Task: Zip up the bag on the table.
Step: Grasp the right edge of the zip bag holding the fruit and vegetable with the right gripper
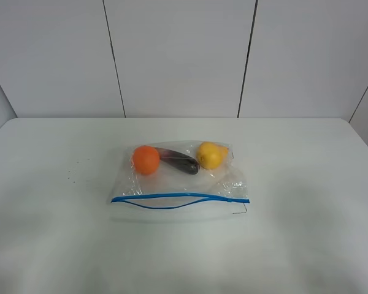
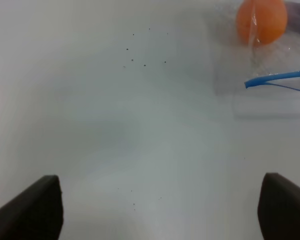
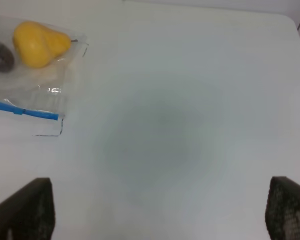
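Observation:
The clear bag lies flat in the middle of the white table. Its blue zip strip runs along the near edge and gapes in the middle. Inside are an orange fruit, a dark purple one and a yellow one. Neither arm shows in the exterior view. The left gripper is open above bare table, left of the bag's corner. The right gripper is open above bare table, right of the bag's other corner.
A grey panelled wall stands behind the table's far edge. A few small dark specks mark the tabletop left of the bag.

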Controlling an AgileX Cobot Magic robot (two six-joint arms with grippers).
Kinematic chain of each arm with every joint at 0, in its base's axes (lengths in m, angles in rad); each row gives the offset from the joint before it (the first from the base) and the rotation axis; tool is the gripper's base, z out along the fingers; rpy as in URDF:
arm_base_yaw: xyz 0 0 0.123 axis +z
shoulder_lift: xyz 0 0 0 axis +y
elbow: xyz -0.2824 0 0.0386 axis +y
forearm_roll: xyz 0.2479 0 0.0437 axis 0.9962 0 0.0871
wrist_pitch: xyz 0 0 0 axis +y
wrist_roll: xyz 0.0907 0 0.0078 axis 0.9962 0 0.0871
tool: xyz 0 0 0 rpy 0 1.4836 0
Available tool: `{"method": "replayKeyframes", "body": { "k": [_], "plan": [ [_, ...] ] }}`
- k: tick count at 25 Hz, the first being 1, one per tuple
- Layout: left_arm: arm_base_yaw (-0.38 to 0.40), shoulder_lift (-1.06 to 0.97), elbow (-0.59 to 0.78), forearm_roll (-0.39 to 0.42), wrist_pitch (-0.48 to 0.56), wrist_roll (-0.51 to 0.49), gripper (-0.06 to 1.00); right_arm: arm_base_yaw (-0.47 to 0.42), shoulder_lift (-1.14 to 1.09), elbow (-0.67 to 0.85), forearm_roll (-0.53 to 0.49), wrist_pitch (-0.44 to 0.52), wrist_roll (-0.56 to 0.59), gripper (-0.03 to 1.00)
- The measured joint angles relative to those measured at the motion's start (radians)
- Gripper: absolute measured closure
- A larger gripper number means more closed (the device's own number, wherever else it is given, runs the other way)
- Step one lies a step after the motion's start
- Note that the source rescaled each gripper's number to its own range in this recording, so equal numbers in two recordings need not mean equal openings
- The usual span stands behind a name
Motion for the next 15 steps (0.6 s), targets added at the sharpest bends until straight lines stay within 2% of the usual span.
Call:
{"method": "replayKeyframes", "body": {
  "k": [9, 15],
  "plan": [
    [0.000, 0.000, 0.000, 0.000, 0.000, 0.000, -0.06, 0.000, 0.008, -0.005, 0.000, 0.002, 0.001, -0.03],
    [0.000, 0.000, 0.000, 0.000, 0.000, 0.000, -0.06, 0.000, 0.303, -0.157, 0.019, -0.001, 0.004, -0.03]
  ]
}}
